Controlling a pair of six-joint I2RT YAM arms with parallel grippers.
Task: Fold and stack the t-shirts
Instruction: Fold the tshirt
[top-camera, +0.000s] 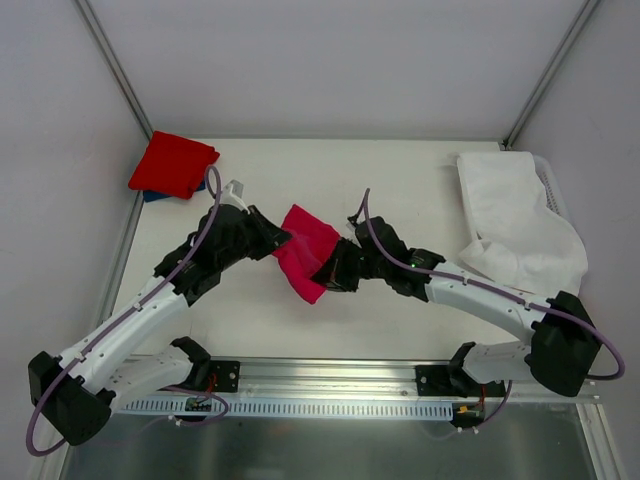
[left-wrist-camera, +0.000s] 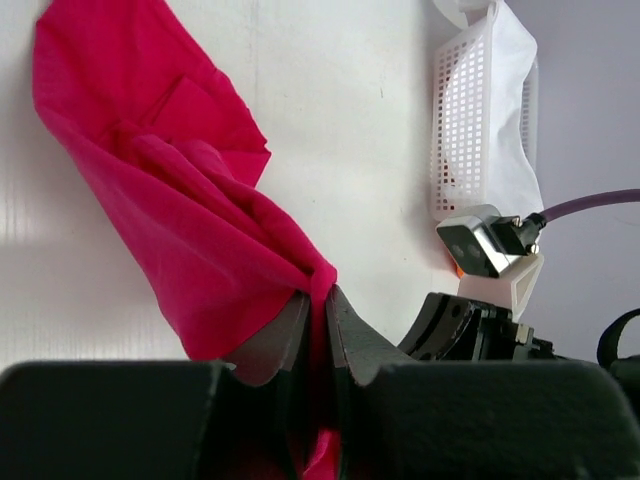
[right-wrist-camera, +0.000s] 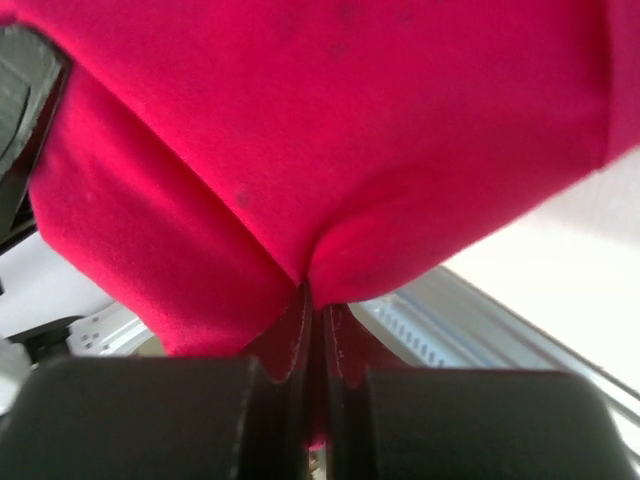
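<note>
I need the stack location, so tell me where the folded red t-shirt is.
In the top view, the folded red t-shirt lies at the table's far-left corner on a blue one, beyond the left gripper, apart from the crimson-pink shirt.

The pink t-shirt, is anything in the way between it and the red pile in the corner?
No loose thing shows between them. The left tool and right tool both pinch the crimson-pink t-shirt; only the left arm's own wrist lies on the line to the folded red t-shirt at the far left corner.
</note>
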